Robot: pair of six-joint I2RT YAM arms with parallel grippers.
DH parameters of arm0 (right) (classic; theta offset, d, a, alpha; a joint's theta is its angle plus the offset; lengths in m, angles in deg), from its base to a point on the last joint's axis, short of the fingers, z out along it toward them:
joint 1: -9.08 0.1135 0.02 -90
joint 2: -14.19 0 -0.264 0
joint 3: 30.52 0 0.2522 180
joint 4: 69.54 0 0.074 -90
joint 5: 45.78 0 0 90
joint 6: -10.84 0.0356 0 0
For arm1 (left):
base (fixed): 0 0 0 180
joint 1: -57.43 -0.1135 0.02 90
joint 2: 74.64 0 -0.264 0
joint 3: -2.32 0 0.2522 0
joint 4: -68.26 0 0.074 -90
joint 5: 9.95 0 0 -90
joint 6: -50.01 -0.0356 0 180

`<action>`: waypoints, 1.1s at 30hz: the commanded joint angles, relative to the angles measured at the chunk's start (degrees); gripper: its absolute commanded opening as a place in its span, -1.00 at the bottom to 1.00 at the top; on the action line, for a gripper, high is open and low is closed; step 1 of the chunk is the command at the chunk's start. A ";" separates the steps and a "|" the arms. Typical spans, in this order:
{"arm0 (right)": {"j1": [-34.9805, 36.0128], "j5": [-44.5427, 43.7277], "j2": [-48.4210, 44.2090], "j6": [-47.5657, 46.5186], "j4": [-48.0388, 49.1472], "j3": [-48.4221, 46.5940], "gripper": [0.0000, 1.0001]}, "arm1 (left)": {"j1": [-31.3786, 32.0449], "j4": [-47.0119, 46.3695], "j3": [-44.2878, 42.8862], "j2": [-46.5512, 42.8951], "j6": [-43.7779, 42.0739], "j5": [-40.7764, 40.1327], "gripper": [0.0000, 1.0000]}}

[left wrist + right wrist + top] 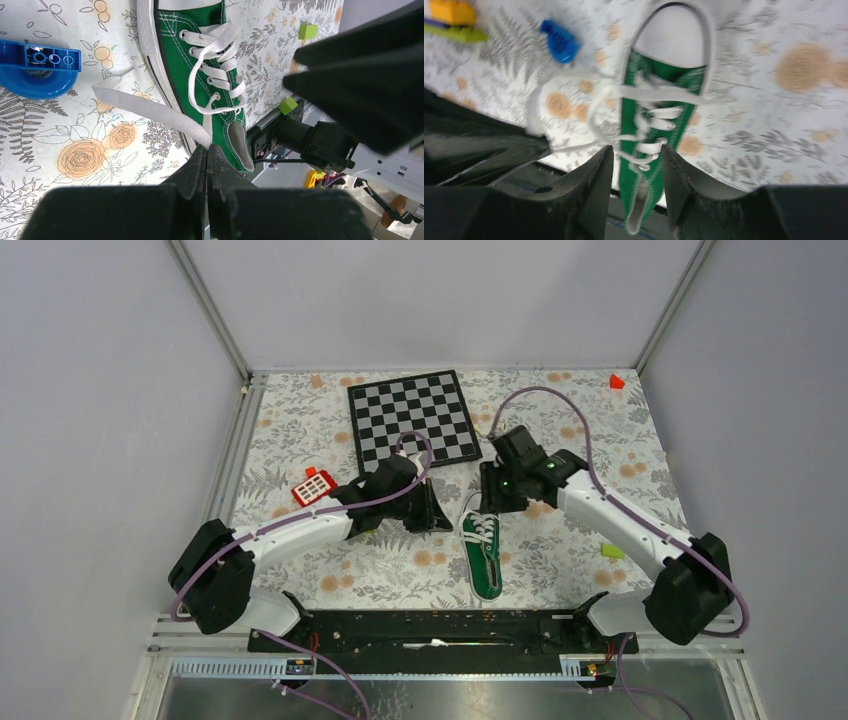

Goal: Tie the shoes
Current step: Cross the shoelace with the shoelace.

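Green sneaker [485, 558] lying mid-table on the floral cloth [560, 545], toe toward the far side, one white lace [150, 112] stretched sideways into the left gripper [207, 152], pinched together on it, right gripper [636, 162] above the eyelets, jaws apart, chessboard [412, 418] beyond.

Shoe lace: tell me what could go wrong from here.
1. The left gripper pinches the white lace only at its fingertips; a pull could slip it free.
2. Nothing pins the shoe; tension on the lace may drag or tip it.
3. The right gripper hangs open above the shoe, close to the left one; closing there could snag the wrong part of the lace.
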 commanded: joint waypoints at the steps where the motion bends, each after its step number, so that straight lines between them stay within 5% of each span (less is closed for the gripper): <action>1: -6.52 -6.35 -3.79 -0.07 1.52 4.56 -0.06 | 0.23 -1.49 -1.85 0.08 -1.43 0.94 -1.00; 7: -20.79 9.68 -6.41 18.69 11.00 15.21 -0.04 | 0.23 -1.50 -2.23 0.72 -1.76 1.26 -1.00; 14: -23.35 11.31 -6.04 34.96 15.04 19.97 -0.02 | 0.29 -2.19 -1.86 0.83 -1.60 1.89 -1.00; 33: -25.01 17.36 1.47 48.04 25.86 27.16 0.03 | 0.32 -3.27 -2.31 0.98 -1.85 3.09 -1.00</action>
